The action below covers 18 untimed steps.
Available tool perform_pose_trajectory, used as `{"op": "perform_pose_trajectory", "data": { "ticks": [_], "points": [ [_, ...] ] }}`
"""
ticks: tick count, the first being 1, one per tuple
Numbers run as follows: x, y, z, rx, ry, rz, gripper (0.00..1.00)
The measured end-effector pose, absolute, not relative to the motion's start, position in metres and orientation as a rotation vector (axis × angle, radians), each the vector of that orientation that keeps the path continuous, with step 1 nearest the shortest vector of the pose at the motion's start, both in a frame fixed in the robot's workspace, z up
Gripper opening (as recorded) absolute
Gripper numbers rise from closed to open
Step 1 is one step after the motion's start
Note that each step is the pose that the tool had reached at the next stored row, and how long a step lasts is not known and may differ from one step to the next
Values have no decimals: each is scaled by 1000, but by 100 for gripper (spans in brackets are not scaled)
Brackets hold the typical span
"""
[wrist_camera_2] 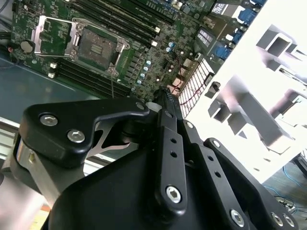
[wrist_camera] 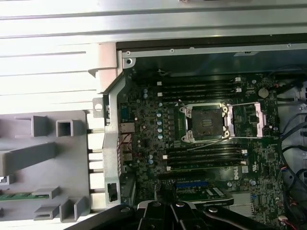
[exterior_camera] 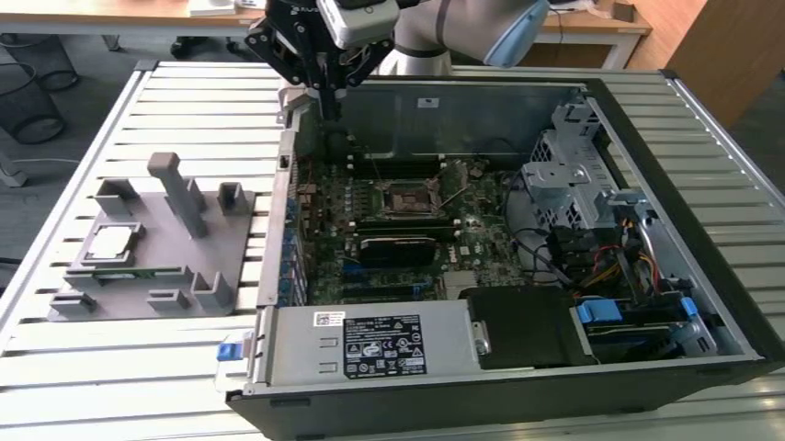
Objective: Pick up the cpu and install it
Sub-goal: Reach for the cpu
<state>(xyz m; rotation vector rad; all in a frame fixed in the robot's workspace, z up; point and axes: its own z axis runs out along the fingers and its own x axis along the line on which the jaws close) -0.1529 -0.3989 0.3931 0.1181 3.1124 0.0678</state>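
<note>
Exterior view: gripper (exterior_camera: 327, 103) fingers pinched together, empty, hanging over the case (exterior_camera: 290, 138) wall. The cpu (exterior_camera: 108, 241) sits on the grey tray (exterior_camera: 239, 248), around 8 o'clock. Going down closed, I'd guess it jabs the computer.

Silver-grey arm (exterior_camera: 472, 28) with blue caps; black gripper (exterior_camera: 329, 110), silver screws.

a pale slatted table (exterior_camera: 184, 101) stands on grey floor (exterior_camera: 98, 83), with wooden desks (exterior_camera: 98, 14) and a wire basket (exterior_camera: 25, 101) behind it.
</note>
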Motion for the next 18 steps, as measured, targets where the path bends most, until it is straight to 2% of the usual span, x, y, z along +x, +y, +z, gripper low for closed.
{"op": "perform_pose_trajectory", "data": {
  "ticks": [18],
  "points": [
    [-178,-403,393,118,3112,68,11]
  ]
}}
